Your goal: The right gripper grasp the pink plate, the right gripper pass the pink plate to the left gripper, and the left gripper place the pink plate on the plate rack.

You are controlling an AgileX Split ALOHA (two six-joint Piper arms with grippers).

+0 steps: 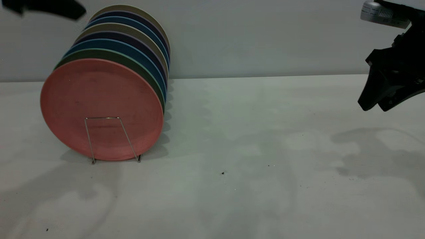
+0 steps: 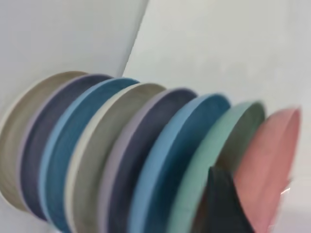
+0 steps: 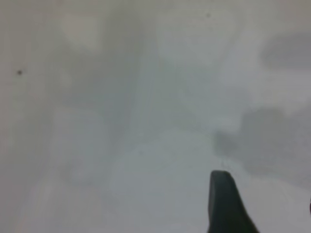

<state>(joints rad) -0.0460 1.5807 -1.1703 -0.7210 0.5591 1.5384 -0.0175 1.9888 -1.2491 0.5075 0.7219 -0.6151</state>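
The pink plate (image 1: 99, 96) stands upright at the front of a row of plates in the plate rack (image 1: 103, 117), behind the rack's front wire loop. It also shows in the left wrist view (image 2: 272, 155), next to the teal-green plate (image 2: 209, 160). My left gripper (image 1: 46, 8) hovers above and to the left of the row at the top left, holding nothing; one of its fingers (image 2: 221, 204) shows near the pink plate's rim. My right gripper (image 1: 375, 107) hangs in the air at the far right, open and empty, with one finger (image 3: 223, 204) over bare table.
Behind the pink plate stand several more plates: teal-green (image 1: 109, 53), blue, dark purple and beige. The white table (image 1: 252, 149) stretches between the rack and the right arm, with a few dark specks. A grey wall rises behind.
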